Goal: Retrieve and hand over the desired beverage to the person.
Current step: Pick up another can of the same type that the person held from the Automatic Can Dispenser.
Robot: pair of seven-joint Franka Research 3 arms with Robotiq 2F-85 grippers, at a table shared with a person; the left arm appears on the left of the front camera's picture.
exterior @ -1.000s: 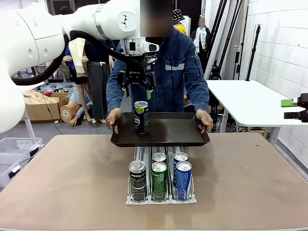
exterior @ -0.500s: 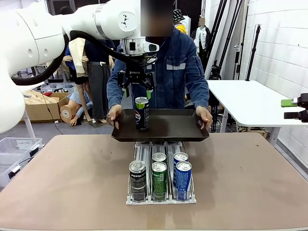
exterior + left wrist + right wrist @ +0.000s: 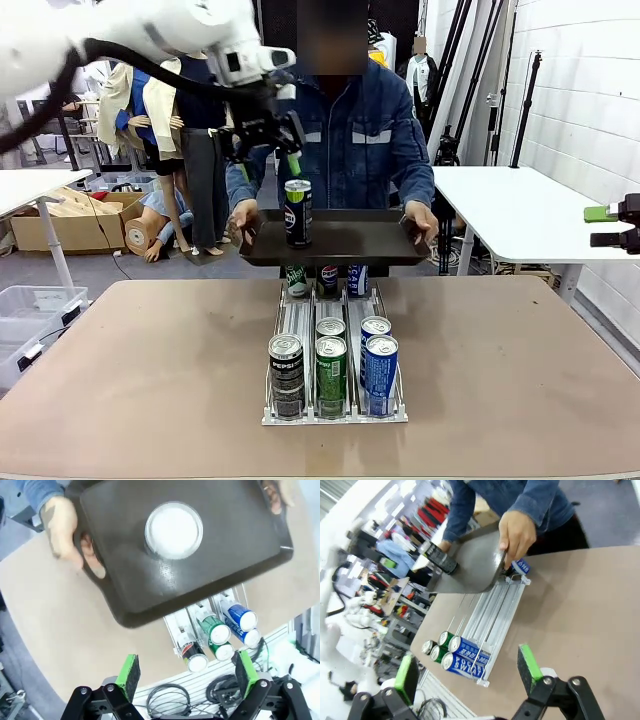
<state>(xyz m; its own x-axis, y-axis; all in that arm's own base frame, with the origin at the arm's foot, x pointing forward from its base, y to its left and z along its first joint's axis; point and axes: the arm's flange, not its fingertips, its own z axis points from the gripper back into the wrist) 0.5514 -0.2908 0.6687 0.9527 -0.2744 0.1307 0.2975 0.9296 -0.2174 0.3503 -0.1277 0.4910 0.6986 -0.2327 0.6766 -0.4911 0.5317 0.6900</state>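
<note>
**Beverage can (image 3: 297, 212) upright on the tray (image 3: 360, 245) held by the person (image 3: 365, 140)**

Seen from the front, the beverage can stands toward the 9 o'clock side of the dark tray. The person grips the tray at both ends, above the bench (image 3: 150, 370). The left claw (image 3: 268, 165) hangs at 11 o'clock of the can, apart from it, green pads spread and empty. The right claw (image 3: 468, 672) is also spread, holding nothing. At 6 o'clock of the tray, a rack (image 3: 298, 315) on the bench holds more cans.
</note>
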